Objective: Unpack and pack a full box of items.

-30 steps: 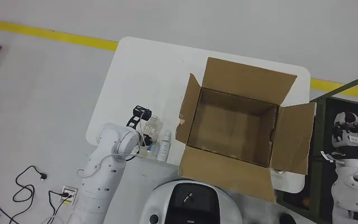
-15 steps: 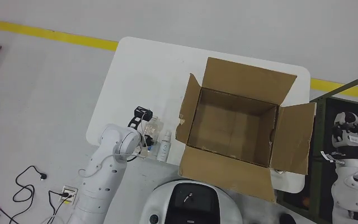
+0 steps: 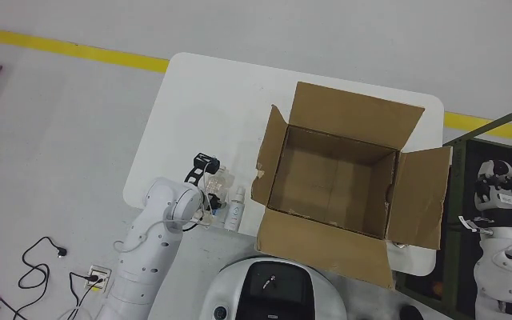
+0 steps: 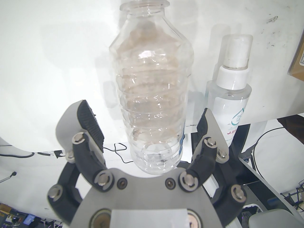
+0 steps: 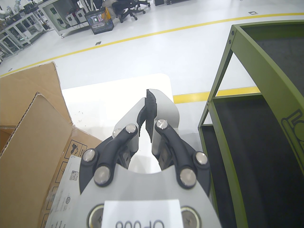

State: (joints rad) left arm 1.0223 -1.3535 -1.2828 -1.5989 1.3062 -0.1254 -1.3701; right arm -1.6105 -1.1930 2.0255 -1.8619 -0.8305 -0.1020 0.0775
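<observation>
my left claw (image 4: 143, 115) is spread wide round the base end of a clear plastic water bottle (image 4: 149, 72), pads either side but not pressing it. the bottle lies on the white table (image 3: 208, 104) near the edge by me, cap pointing away. a small spray bottle (image 4: 234, 84) lies just beside it, btw it and the cardboard box (image 3: 352, 112). the box stands open, flaps out, and looks bare inside, so i reckon this is the packing half, w/ the water bottle first. next move imo: close gently since thin plastic will buckle, lift, clear the near flap, lower it in w/o nudging the spray bottle. my right claw (image 5: 148, 110) is pinched closed on nothing, off by the green cart (image 5: 237, 72).
</observation>
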